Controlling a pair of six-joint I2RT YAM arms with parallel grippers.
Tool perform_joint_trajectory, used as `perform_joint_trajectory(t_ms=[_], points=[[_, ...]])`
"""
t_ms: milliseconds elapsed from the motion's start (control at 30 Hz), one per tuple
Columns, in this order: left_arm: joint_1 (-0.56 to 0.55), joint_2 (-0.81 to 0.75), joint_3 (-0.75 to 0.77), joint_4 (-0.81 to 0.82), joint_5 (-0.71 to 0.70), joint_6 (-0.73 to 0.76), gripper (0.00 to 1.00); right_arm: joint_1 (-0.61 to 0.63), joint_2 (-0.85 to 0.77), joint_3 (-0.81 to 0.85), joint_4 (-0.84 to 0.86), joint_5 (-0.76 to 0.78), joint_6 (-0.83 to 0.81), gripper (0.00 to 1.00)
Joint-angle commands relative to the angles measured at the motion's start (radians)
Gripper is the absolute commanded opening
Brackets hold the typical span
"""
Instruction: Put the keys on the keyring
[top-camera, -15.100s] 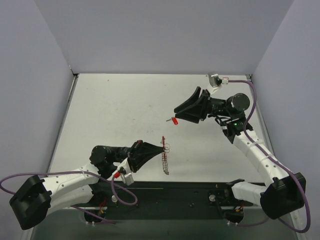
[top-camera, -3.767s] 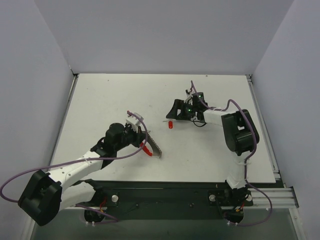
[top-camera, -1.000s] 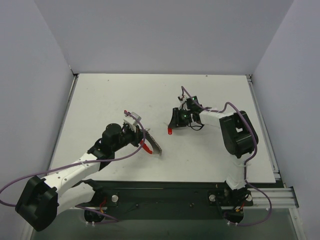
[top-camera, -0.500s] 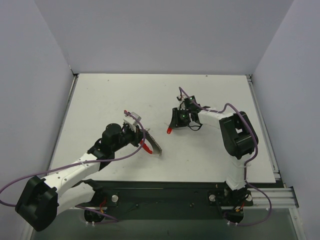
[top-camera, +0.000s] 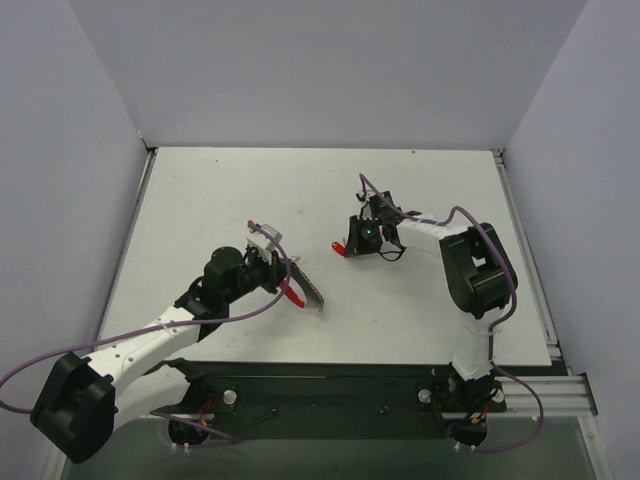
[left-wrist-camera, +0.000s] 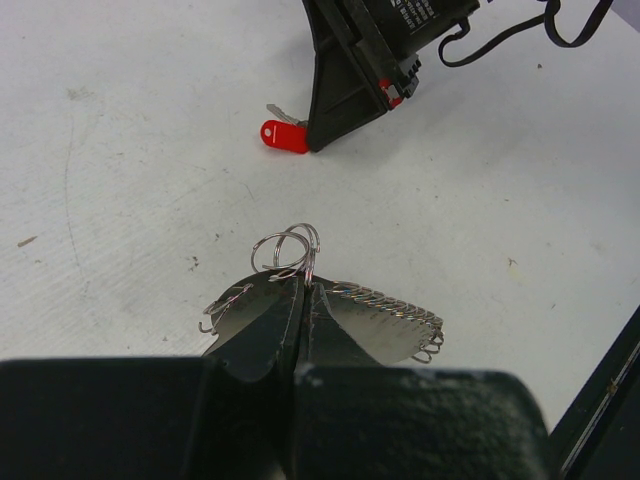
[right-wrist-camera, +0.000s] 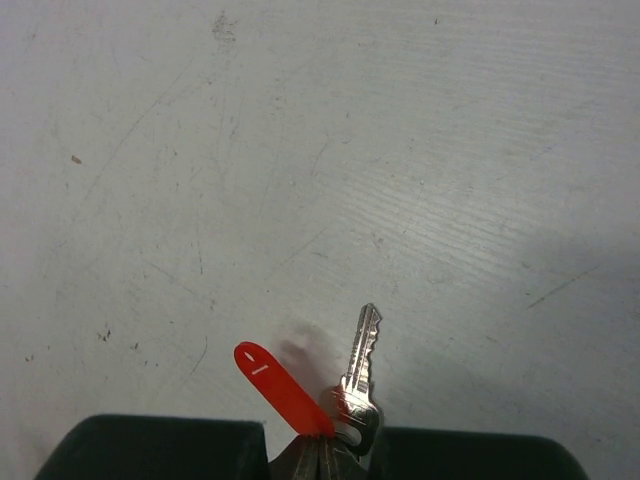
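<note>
Key (right-wrist-camera: 361, 378) sits clamped in right gripper (right-wrist-camera: 320, 450), keyring (left-wrist-camera: 288, 247) in left gripper (left-wrist-camera: 303, 300).

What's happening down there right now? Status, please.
Left gripper shut on keyring. Right gripper shut on red-tagged key. Key and keyring apart, nothing between them.

A: What sort of place is this?
B: Lab robot cell. Plain white table (top-camera: 220, 200), boxed in by bare grey-lilac walls (top-camera: 320, 70) at the back and on both sides.
A: What else points that way?
B: The left arm (top-camera: 150, 335) and right arm (top-camera: 470, 270), white and black, are bolted to a black rail (top-camera: 330, 385) at the near edge. Purple cables (top-camera: 462, 210) loop loose along them, with small wiring exposed at the bases. The wrist views show the tabletop scuffed and scratched.
</note>
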Motion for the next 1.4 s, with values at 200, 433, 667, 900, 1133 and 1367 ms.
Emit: perform_joint_trajectory(t_ms=[200,433,667,900,1133,1367], points=[[0.003,-0.035,0.000,0.047,0.005,0.001,0.00,-0.029,-0.067,0.001,0.028,-0.205,0.110,0.00],[0.003,-0.048,-0.005,0.040,0.001,0.003,0.00,-0.040,-0.093,-0.035,0.057,-0.240,0.141,0.18],[0.003,-0.058,-0.010,0.037,-0.001,0.003,0.00,-0.025,-0.155,-0.051,0.001,-0.133,0.083,0.45],[0.003,-0.058,-0.013,0.038,0.001,0.003,0.00,0.027,-0.149,-0.039,-0.047,-0.028,0.000,0.51],[0.003,-0.073,-0.019,0.032,-0.001,0.003,0.00,0.026,-0.078,-0.006,-0.053,-0.021,-0.060,0.51],[0.003,-0.070,-0.016,0.033,-0.002,0.006,0.00,0.032,-0.014,0.034,-0.062,-0.009,-0.051,0.46]])
